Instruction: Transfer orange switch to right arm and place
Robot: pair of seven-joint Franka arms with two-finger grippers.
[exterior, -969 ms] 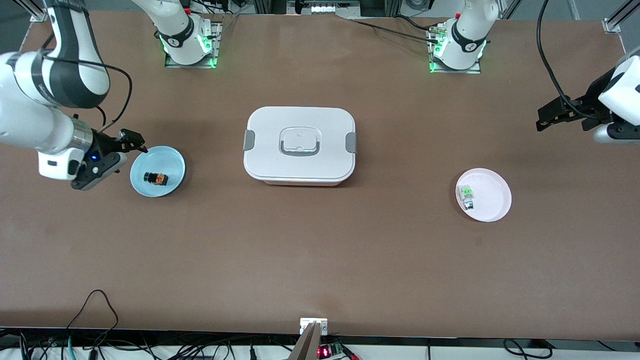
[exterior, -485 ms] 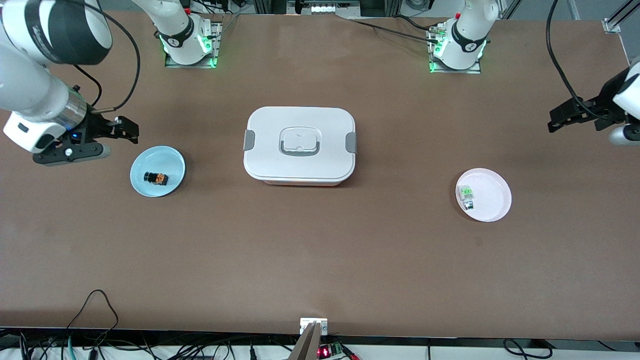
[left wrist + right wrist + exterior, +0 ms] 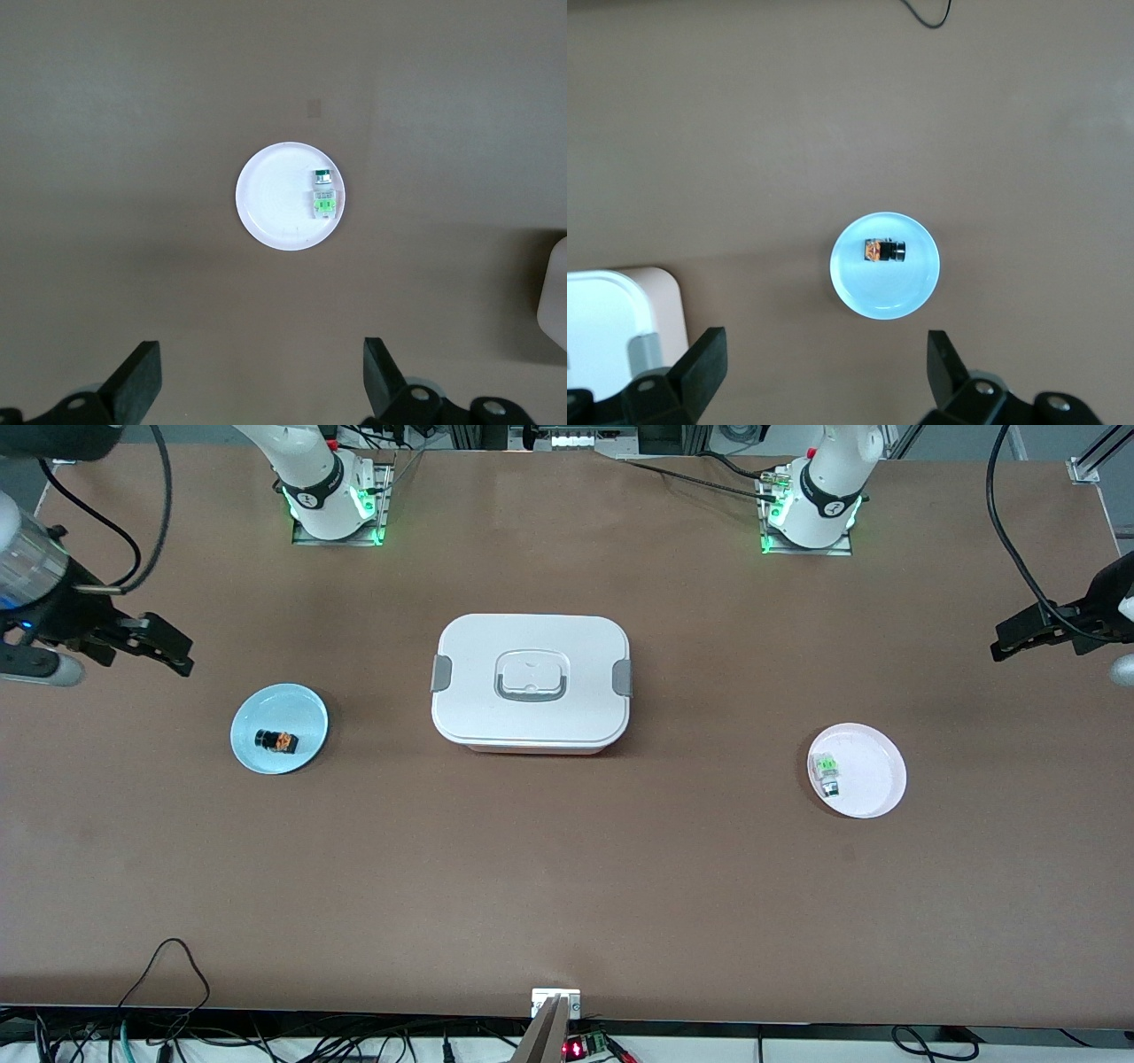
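The orange switch (image 3: 275, 740), black with an orange block, lies on its side on the light blue plate (image 3: 301, 713) toward the right arm's end of the table. It also shows in the right wrist view (image 3: 885, 251) on that plate (image 3: 886, 301). My right gripper (image 3: 182, 654) is open and empty, raised over bare table beside the blue plate; in its wrist view (image 3: 824, 363) the jaws stand wide apart. My left gripper (image 3: 1005, 642) is open and empty, raised over bare table at the left arm's end; it also shows in its own wrist view (image 3: 261, 376).
A white lidded box (image 3: 531, 682) stands in the middle of the table. A pale pink plate (image 3: 873, 779) toward the left arm's end holds a small green-and-silver component (image 3: 827, 771); both show in the left wrist view, the plate (image 3: 266, 204) and the component (image 3: 324, 193).
My right gripper has drawn up and away from the blue plate toward the right arm's end. My left gripper has drawn back toward the left arm's end. The switch has stayed on the plate.
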